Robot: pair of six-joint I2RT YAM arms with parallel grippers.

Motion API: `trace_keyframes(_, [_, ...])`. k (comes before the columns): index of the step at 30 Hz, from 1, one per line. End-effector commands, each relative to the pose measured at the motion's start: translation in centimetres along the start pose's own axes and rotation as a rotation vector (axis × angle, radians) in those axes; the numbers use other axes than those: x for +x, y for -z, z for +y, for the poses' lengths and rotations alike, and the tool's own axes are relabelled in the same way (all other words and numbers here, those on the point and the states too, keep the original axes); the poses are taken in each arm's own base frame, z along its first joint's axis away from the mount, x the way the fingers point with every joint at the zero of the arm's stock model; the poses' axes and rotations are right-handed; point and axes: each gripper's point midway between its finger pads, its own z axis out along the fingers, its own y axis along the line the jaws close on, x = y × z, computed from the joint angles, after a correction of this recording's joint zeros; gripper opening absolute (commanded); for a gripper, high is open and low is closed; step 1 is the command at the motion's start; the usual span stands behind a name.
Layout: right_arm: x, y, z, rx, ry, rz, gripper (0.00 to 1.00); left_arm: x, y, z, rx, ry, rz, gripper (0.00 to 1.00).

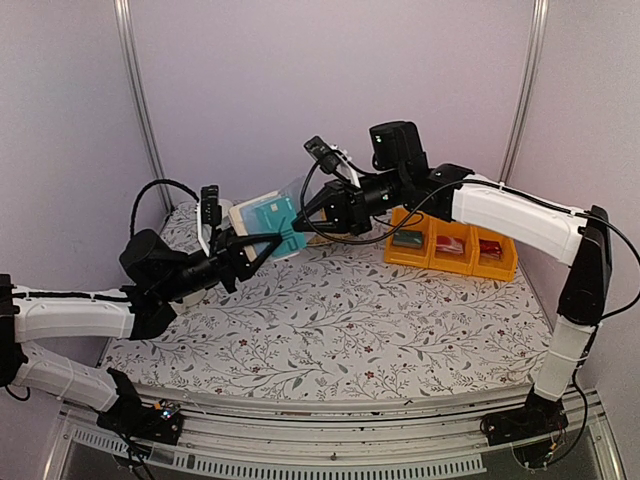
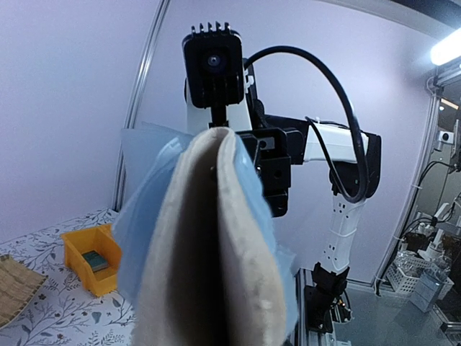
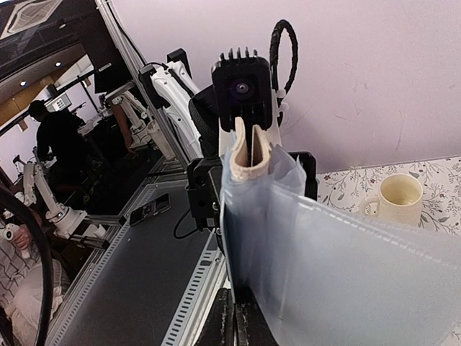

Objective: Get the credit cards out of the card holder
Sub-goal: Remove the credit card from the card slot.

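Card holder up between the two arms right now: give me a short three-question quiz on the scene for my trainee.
1. True or false: the card holder lies flat on the table.
2. Multiple choice: how many compartments does the yellow bin show in the top view? A two, B three, C five.
3. Short answer: which pale vessel stands on the table in the right wrist view?
Key: 1 false, it is held up off the table in the left claw. 2 B. 3 the cup.
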Motion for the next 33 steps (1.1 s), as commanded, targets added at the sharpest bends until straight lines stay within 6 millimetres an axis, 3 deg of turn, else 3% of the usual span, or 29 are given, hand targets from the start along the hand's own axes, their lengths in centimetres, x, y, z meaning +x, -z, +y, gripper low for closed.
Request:
trace_keyframes(1, [-1.6,1.7,1.5,0.019,0.036,-0.022,0.02,-0.5,-0.1,-0.2,0.008,0.003,-0.016,0.14])
trace_keyframes(5, [-2.0,3.2,0.8,0.072,0.029,-0.032,0.02,-0.4,0.0,-0.4,0.016,0.001,-0.019,0.26])
trace_keyframes(9, [-2.2,3.2,0.8,0.066,0.059,-0.029,0.02,-0.3,-0.2,-0.4,0.02,0.005,-0.014,0.22])
trace_keyframes(15, [-2.0,3.3,0.9,0.074,0.056,-0.018,0.03,-0.4,-0.2,-0.4,0.022,0.009,-0.02,0.0])
trace_keyframes(22, [-1.6,3.3,1.2,0.064,0.056,-0.004,0.14,-0.1,-0.2,-0.2,0.009,0.01,-0.012,0.0])
trace_keyframes(28, [-1.9,2.9,1.6,0.028,0.048,-0.015,0.04,0.0,-0.6,-0.2,0.017,0.015,-0.005,0.0])
trace_keyframes(33, [-2.0,3.6,1.6,0.061,0.061,-0.018,0.09,0.1,-0.3,-0.2,0.006,0.011,-0.004,0.0])
